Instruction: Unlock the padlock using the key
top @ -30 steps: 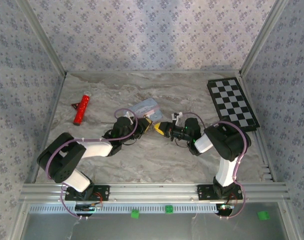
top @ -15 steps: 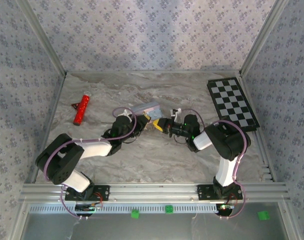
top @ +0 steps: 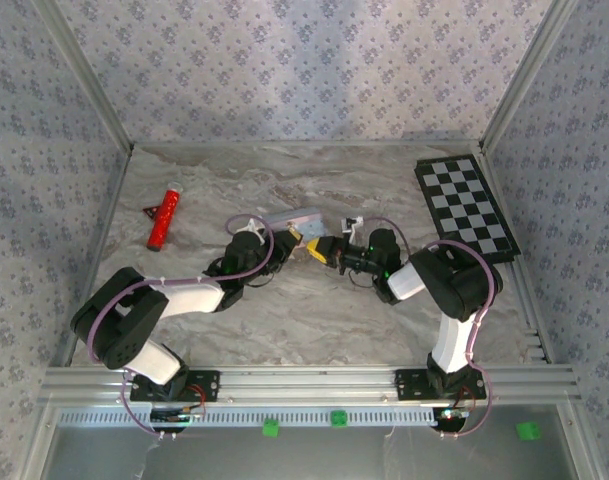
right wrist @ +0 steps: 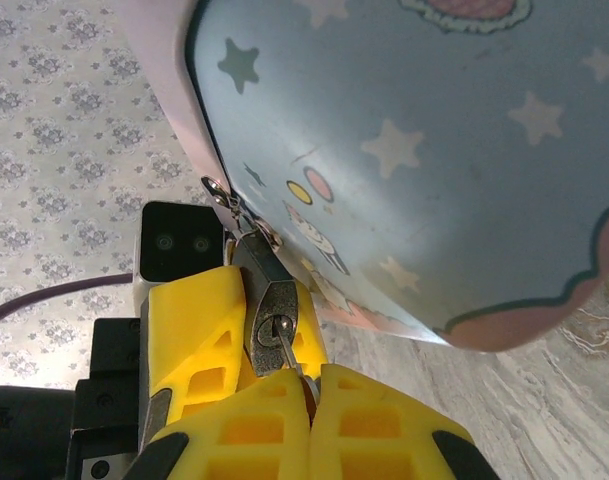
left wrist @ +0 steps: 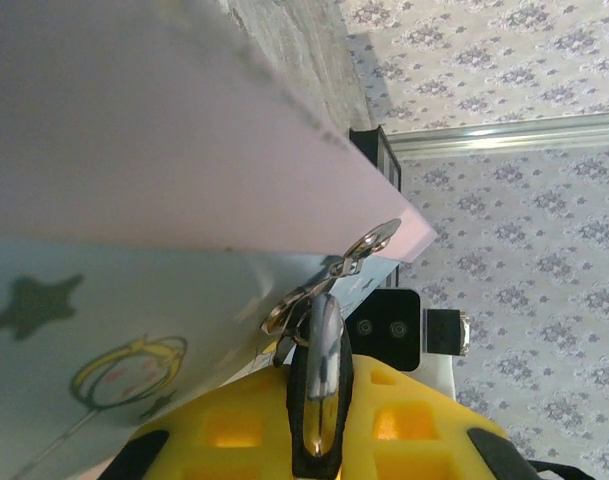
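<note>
The tin (right wrist: 434,150) has just tipped up (both grippers rose slightly): left gripper (left wrist: 319,420) clamps the padlock (right wrist: 271,310), right gripper (right wrist: 309,385) pinches the key (right wrist: 289,355), apparently seated, ready to turn.

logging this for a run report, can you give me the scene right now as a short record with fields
lock: small silver metal padlock, hanging at the metal hasp of the pale blue cartoon-printed tin box
left arm: left gripper shut on the padlock body
key: thin silver key, tip in the padlock's keyhole
right arm: right gripper shut on the key
unlocked: cannot tell
elsewhere: red cylinder at left, black-and-white checkerboard at right, both on the marbled table
</note>
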Motion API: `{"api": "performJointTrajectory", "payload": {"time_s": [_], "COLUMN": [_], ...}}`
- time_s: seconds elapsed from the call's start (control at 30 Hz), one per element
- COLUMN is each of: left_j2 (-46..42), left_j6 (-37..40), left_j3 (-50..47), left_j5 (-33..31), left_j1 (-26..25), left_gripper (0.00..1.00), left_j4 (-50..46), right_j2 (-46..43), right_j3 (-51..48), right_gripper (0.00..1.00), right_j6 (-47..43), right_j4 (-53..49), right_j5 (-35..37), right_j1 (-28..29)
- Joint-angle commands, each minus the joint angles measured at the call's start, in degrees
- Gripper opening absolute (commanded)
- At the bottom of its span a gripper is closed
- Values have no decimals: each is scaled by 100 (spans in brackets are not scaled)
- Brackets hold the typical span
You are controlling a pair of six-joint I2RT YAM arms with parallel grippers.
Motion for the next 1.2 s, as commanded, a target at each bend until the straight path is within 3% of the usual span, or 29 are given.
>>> {"api": "performJointTrajectory", "payload": {"time_s": [0.0, 0.43, 0.9, 1.17], "left_j2": [-110, -62, 207, 179], "left_j6": [138, 227, 68, 127], "left_j3": [264, 175, 126, 122], "left_j5": [1909, 2035, 1986, 2001], "left_j1": [-521, -630, -776, -772], "left_gripper": [4, 4, 4, 4], "left_j4": [13, -74, 461, 427], "right_j2": [2, -9, -500, -517], "right_j3": [86, -148, -49, -76], "right_gripper": [0, 0, 0, 0], "right_j6": [-293, -648, -236, 59], "right_j4": [428, 434, 431, 428], "right_j5": [77, 47, 301, 284], "right_j1": [28, 65, 374, 154]}}
